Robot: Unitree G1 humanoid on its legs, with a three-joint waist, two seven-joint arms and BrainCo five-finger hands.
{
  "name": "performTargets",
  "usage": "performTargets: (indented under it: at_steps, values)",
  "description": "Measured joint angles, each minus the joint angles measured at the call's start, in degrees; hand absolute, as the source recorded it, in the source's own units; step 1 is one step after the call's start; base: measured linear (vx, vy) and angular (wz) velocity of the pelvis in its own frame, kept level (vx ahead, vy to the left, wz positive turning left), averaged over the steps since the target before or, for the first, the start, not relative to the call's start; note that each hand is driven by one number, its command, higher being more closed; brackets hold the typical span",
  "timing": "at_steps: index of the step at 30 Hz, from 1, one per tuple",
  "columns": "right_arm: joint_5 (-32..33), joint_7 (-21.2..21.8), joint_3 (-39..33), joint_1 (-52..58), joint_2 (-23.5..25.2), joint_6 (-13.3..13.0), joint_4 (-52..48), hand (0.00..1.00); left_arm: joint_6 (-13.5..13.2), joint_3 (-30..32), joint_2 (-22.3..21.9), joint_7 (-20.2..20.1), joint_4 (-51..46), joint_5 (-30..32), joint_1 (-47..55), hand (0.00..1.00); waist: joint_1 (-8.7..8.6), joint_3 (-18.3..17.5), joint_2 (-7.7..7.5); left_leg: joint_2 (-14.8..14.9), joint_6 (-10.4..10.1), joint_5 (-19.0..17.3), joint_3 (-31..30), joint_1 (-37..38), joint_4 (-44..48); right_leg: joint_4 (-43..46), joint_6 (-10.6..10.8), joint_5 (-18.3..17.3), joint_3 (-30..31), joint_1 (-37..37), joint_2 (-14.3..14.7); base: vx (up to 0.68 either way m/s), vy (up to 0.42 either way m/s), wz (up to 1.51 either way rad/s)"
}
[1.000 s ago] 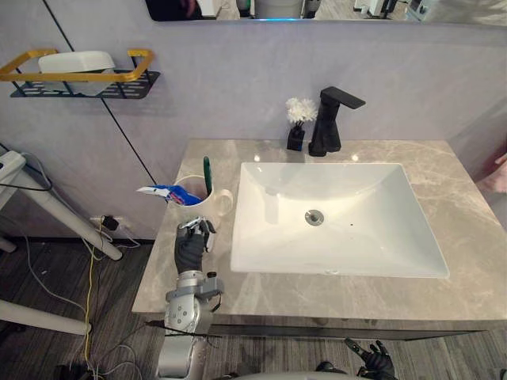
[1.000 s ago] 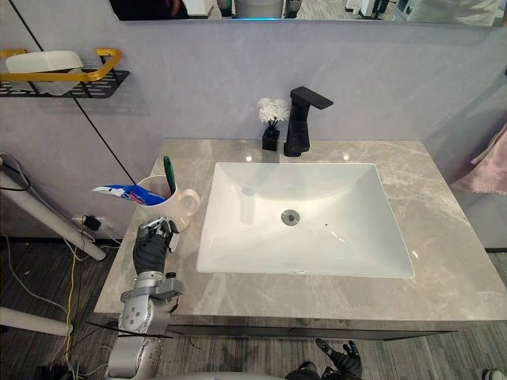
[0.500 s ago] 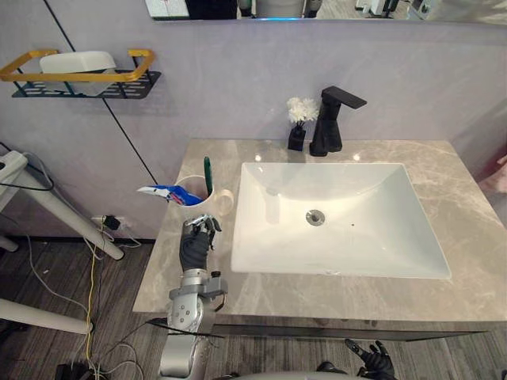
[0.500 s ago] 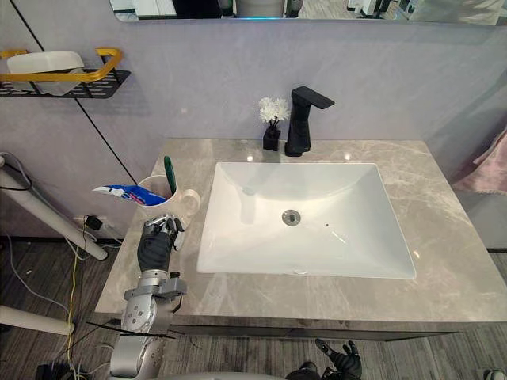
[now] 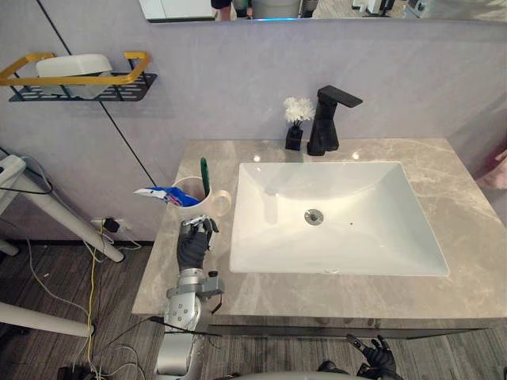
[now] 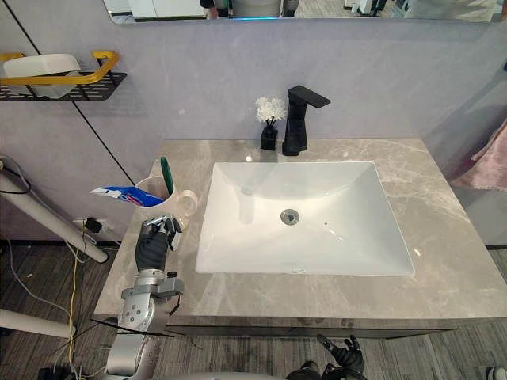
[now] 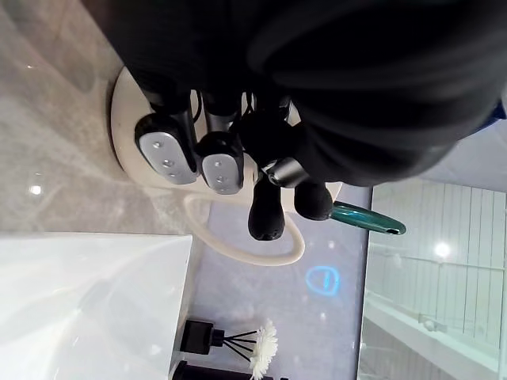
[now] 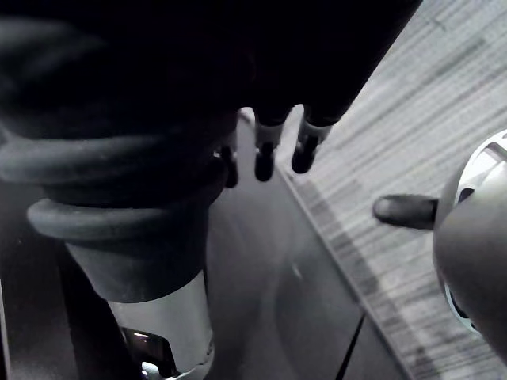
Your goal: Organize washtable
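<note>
A cream mug (image 5: 192, 207) stands on the marble counter (image 5: 174, 277) left of the basin. It holds a green toothbrush (image 5: 205, 176) and a blue and white toothpaste tube (image 5: 158, 194) that sticks out to the left. My left hand (image 5: 192, 247) rests on the counter just in front of the mug, its nearly closed fingers (image 7: 168, 154) reaching the mug's base (image 7: 120, 103) beside the handle (image 7: 279, 255) without curling round it. My right hand (image 5: 371, 355) hangs below the counter's front edge at the right, its fingers (image 8: 265, 158) straight.
A white basin (image 5: 238, 237) fills the middle of the counter. Behind it stand a black faucet (image 5: 328, 120) and a small black vase with white flowers (image 5: 297, 119). A black and yellow wall shelf (image 5: 79, 79) with a white dish hangs at the upper left.
The whole picture has shifted slightly. My left hand stays at the mug's base, and the mug has not moved.
</note>
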Motion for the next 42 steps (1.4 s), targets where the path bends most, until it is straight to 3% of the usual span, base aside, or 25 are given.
performTargets:
  at_steps: [23,42]
  values:
    - [-2.3,1.5,-0.4,0.6,0.0,0.0,0.2,0.00,0.2,-0.8,4.0,-6.2,5.2,3.1,-0.2,1.00,0.04,-0.2,0.85,0.0,-0.3,-0.6,1.4,-0.2,0.4,0.2,0.0,0.0,1.5,-1.1,0.0,0.00,-0.003,-0.02]
    - [-4.3,2.5,-0.9,0.9,-0.5,0.0,0.3,0.00,-1.1,-1.2,8.2,-8.7,9.4,5.4,-5.2,1.00,-0.26,-0.3,1.07,-0.1,-0.3,-0.7,1.8,-1.0,0.5,0.7,0.0,0.0,2.1,-2.4,-0.3,0.00,-0.002,-0.01]
